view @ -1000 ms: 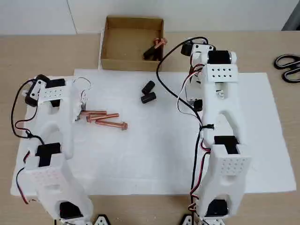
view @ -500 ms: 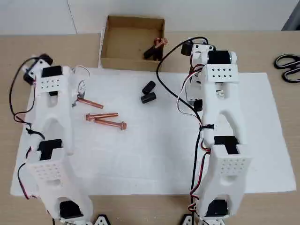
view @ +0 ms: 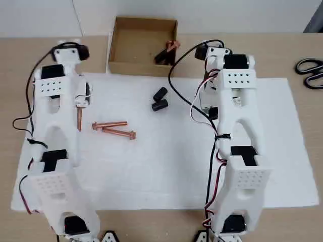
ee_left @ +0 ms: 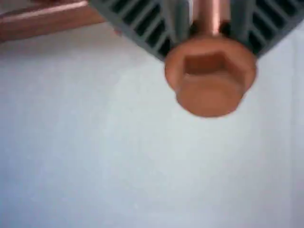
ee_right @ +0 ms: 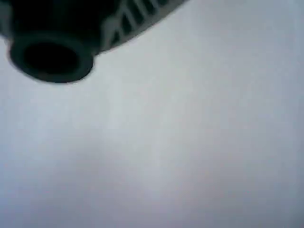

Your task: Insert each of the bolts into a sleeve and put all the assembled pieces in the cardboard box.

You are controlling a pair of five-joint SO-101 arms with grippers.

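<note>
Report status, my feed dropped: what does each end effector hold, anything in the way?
Left end effector shut on a bolt. Right end effector shut on a sleeve. Two bolts and two sleeves lie loose on the sheet between them.

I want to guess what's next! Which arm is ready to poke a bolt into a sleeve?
Left, probably. The left gripper is shut on a bolt, head toward its camera. The right gripper holds a sleeve, open end showing, so it can hold that steady.
</note>
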